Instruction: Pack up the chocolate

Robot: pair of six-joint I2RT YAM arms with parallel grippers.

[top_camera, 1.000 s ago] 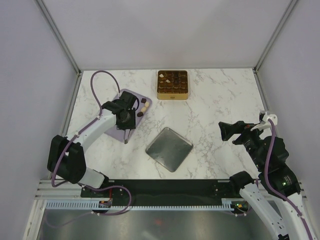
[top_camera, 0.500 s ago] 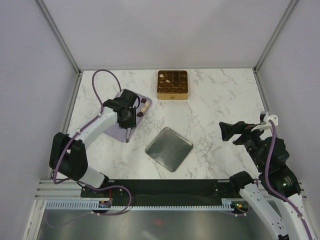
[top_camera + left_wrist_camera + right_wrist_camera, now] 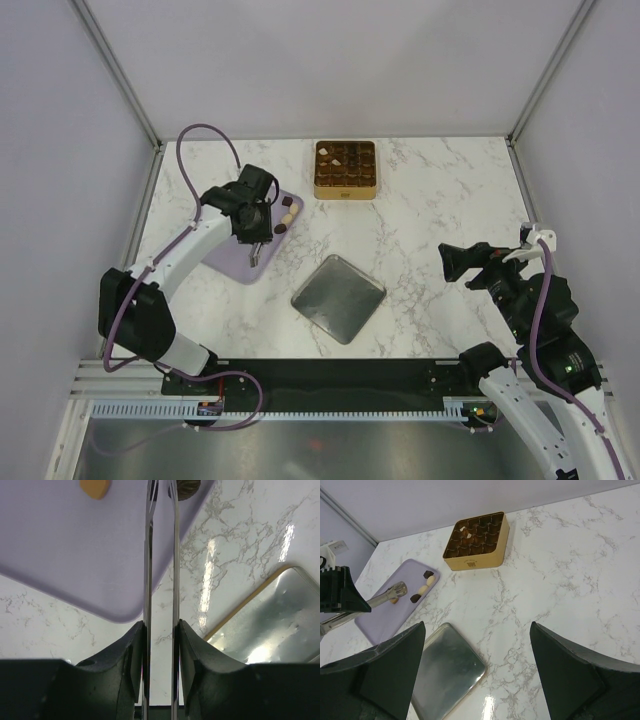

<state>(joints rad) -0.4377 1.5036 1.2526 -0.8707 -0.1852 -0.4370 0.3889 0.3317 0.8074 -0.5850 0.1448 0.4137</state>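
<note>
Marble table (image 3: 440, 190): the ends of the near edge are hidden behind the arm bases.

Lilac board (image 3: 65, 550): lies at left-centre and is partly covered by the left arm.

Flat metal lid (image 3: 338, 298): lies near the board's corner without touching it. It is cut off in the left wrist view.

Gold tin (image 3: 345, 190): set at the back. Some compartments are filled, but the contents are hard to make out.

Right gripper (image 3: 477, 627): held wide apart with nothing between the fingers.

Left gripper (image 3: 256, 252): set over the board. A narrow gap is seen between the long fingers. The tips are cut off, but nothing is pinched.

Chocolate (image 3: 415, 598): a few pieces are strung along the board's right edge. One dark piece is half hidden beside a finger.
</note>
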